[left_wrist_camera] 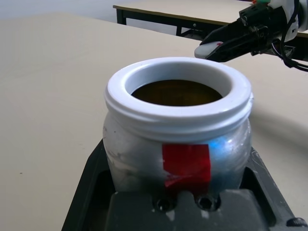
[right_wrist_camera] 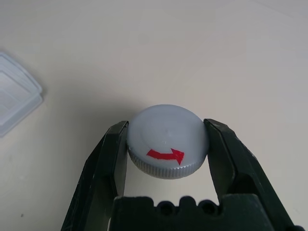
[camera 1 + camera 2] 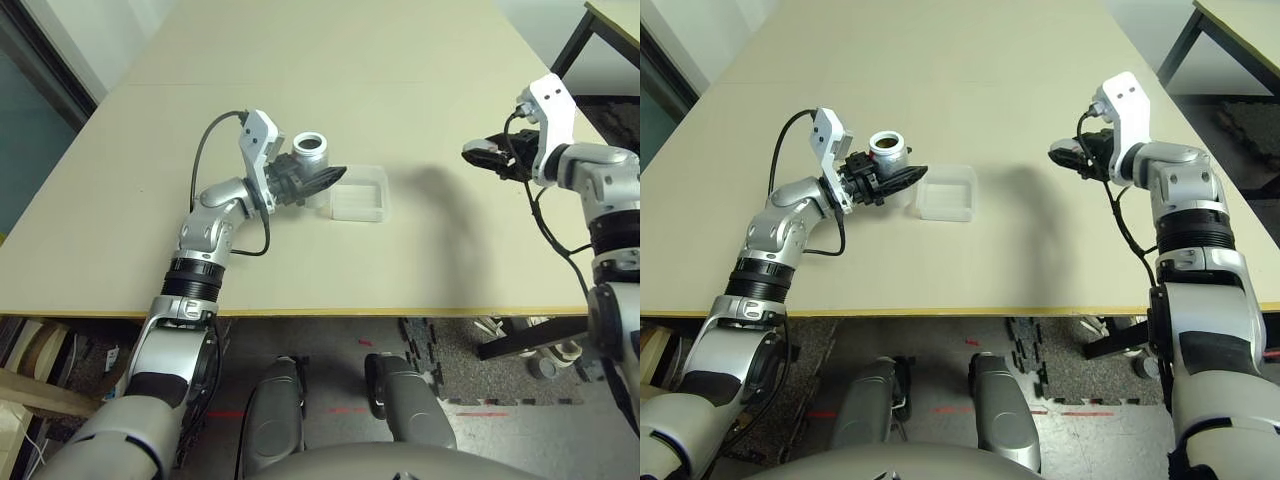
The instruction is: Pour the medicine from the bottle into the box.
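The bottle [image 3: 311, 152] stands upright and uncapped in my left gripper [image 3: 318, 183], fingers clamped on its sides, above the table [image 3: 420, 260] just beside the clear box [image 3: 360, 193], which sits mid-table. My right gripper [image 2: 166, 144] pinches the grey cap [image 2: 167, 141] toward the table's right edge.

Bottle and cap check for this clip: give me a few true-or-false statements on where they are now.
1. The left gripper holds the bottle upright. True.
2. The cap is still on the bottle. False: the right gripper grips it, well off to the right.
3. The bottle is tipped over the box. False: it stands upright beside the box.
4. The box sits on the table between the two grippers. True.
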Robot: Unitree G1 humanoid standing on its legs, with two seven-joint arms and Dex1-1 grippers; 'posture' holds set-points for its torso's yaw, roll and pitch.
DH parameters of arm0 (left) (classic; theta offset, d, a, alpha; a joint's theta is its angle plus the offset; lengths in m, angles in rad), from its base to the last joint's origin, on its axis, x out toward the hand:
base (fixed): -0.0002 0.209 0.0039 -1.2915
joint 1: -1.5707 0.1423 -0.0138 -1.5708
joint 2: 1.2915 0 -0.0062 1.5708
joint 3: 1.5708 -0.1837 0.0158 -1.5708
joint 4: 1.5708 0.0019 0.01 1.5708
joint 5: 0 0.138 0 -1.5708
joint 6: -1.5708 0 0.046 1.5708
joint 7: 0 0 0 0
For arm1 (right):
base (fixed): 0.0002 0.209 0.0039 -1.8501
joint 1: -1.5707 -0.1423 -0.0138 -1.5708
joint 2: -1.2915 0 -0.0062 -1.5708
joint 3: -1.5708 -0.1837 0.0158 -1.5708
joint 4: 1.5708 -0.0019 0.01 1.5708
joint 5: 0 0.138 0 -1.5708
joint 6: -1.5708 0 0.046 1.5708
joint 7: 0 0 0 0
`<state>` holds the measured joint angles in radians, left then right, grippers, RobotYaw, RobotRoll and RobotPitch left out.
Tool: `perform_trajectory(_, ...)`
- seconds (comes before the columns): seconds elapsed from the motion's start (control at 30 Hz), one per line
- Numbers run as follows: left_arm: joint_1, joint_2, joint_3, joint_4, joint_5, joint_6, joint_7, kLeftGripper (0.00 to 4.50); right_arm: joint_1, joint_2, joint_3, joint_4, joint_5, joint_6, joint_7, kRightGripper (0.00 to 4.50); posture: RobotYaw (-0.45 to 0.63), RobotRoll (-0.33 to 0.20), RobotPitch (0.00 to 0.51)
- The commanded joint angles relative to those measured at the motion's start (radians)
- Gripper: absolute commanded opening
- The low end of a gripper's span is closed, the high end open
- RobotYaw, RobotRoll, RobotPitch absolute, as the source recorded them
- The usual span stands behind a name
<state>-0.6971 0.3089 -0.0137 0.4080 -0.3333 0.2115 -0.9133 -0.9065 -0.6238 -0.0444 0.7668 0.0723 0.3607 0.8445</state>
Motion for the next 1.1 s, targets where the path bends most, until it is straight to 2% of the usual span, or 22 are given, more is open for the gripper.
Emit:
perform_trajectory(0.03,-0.013,0.01,0.005,0.003,0.014,-0.011,0.006,2.65,0.011,0.002,0.022,0.025,-0.023,-0.053,-0.004,3.52,-0.07,0.0,0.121)
perform_trajectory(0.13,-0.014,0.015,0.008,0.008,0.016,-0.015,0.007,2.65,0.013,-0.001,0.032,0.032,-0.033,-0.081,0.003,4.5,-0.07,0.0,0.119)
perform_trajectory(0.3,-0.021,0.023,0.01,0.019,0.021,-0.017,0.009,2.65,0.025,-0.008,0.029,0.02,-0.024,-0.093,0.027,4.5,-0.08,0.0,0.118)
perform_trajectory(0.53,-0.074,0.04,-0.001,0.091,0.059,-0.002,0.029,2.65,0.076,-0.034,0.019,-0.049,0.018,-0.096,0.15,4.5,-0.09,0.0,0.116)
perform_trajectory(0.83,-0.105,0.056,-0.008,0.136,0.088,-0.005,0.014,2.65,0.179,-0.097,0.043,-0.217,0.126,-0.148,0.491,4.5,-0.1,0.0,0.115)
perform_trajectory(1.1,-0.108,0.069,-0.014,0.152,0.099,-0.002,-0.001,2.65,0.228,-0.044,0.0,-0.275,0.233,-0.181,0.544,4.5,-0.09,0.0,0.113)
